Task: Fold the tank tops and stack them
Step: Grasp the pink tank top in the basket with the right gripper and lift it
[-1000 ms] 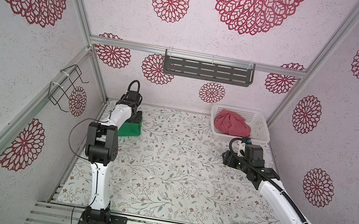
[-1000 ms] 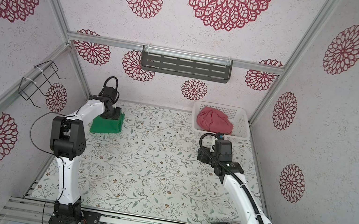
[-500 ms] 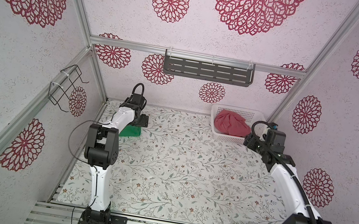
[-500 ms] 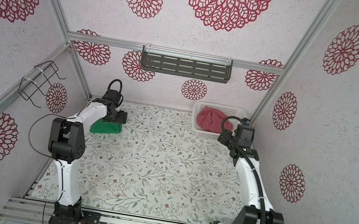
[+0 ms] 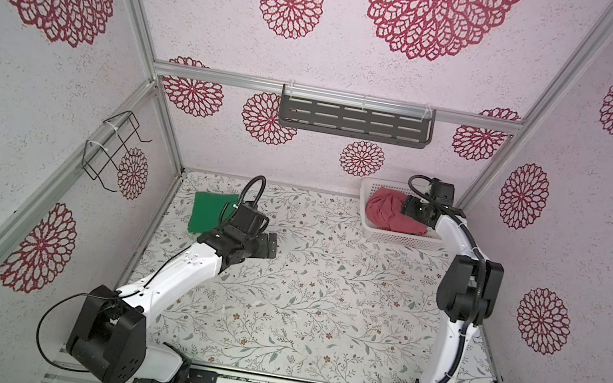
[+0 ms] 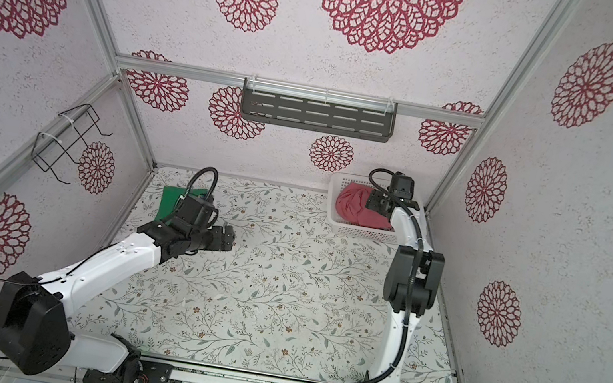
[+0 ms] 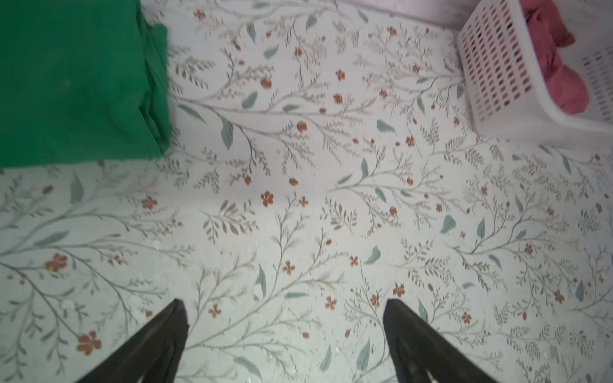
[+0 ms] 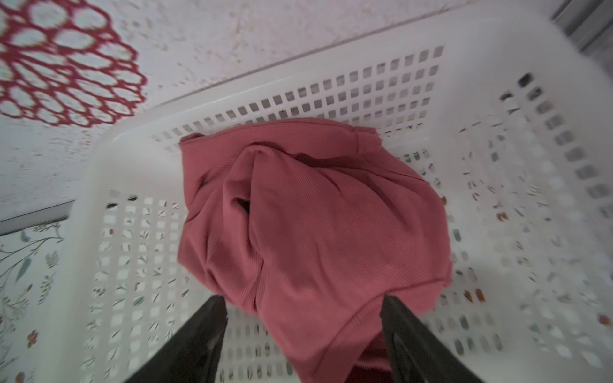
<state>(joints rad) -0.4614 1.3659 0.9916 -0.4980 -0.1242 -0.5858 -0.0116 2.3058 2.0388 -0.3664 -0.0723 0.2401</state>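
Seeing the green tank top [image 5: 210, 212] lying folded flat on the worktop [image 5: 321, 296] near its far left corner, layered edges showing in the left wrist view. Finding the left claw [image 5: 271, 246] spread wide and gripping nothing, hanging over bare worktop just beside that garment. Finding the pink-red tank top [image 8: 315, 225] sitting crumpled in the white basket [image 5: 402, 240] at the far right corner. Noting the right claw [image 8: 303, 300] reaching into the basket, jaws apart on either side of the heap's near edge, not yet closing on it.

Risking, on closing here, a pinch through several bunched layers rather than one hem, and so lifting a knot hard to spread flat for folding. Risking also a jaw tip catching in the basket's holes or pressing on its floor, dragging or tipping the light basket along with the cloth. Possibly snagging a strap on the rim while pulling out. Risking a shallow pinch slipping off the ribbed fabric partway up and dropping it half over the rim. At the left, risking a careless swing brushing the green tank top and loosening its folds, given such closeness. Judging the task roughly half done: one garment folded, one not yet out of the basket.
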